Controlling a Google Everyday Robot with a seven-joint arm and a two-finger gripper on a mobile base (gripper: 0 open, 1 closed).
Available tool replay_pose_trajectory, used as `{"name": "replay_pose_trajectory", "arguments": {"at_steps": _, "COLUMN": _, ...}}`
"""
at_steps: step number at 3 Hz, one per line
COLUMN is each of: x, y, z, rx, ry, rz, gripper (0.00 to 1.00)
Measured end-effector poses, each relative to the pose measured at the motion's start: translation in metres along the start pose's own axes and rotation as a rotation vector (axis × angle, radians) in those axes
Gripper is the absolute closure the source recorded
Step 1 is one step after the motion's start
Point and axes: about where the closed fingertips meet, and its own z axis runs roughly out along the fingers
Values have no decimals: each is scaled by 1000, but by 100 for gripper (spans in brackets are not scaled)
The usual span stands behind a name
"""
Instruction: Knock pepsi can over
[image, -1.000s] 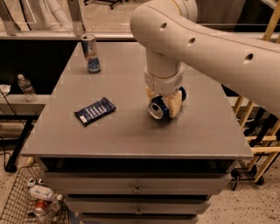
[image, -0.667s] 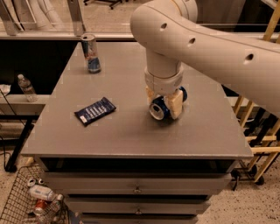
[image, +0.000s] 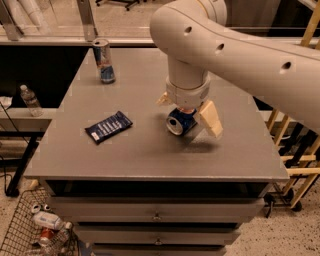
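The pepsi can (image: 180, 121) is dark blue and lies on its side near the middle of the grey table (image: 150, 150), with its silver end facing the camera. My gripper (image: 187, 110) hangs straight down over it from the large white arm. Its two cream fingers (image: 211, 119) are spread apart, one on each side of the can, and do not clamp it. The rear part of the can is hidden under the wrist.
A taller, slim silver-and-blue can (image: 104, 61) stands upright at the table's far left corner. A dark blue snack packet (image: 108, 126) lies flat on the left. A wire basket (image: 35, 230) with trash sits on the floor at the lower left, and wooden frames (image: 295, 145) stand to the right.
The fingers have spread; the left one now shows beside the can. The can stays on its side at about the same spot.
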Motion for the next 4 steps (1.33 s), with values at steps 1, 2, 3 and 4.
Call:
{"name": "replay_pose_trajectory", "arguments": {"at_steps": 1, "x": 4, "y": 0, "z": -7, "rx": 16, "ry": -7, "rz": 4, "gripper": 0}}
{"name": "replay_pose_trajectory", "arguments": {"at_steps": 2, "x": 16, "y": 4, "z": -26, "rx": 39, "ry": -14, "rz": 31, "gripper": 0}}
{"name": "replay_pose_trajectory", "arguments": {"at_steps": 3, "x": 31, "y": 10, "z": -47, "rx": 71, "ry": -34, "rz": 67, "gripper": 0}}
{"name": "replay_pose_trajectory", "arguments": {"at_steps": 4, "x": 48, "y": 21, "z": -61, "rx": 114, "ry": -73, "rz": 140, "gripper": 0}}
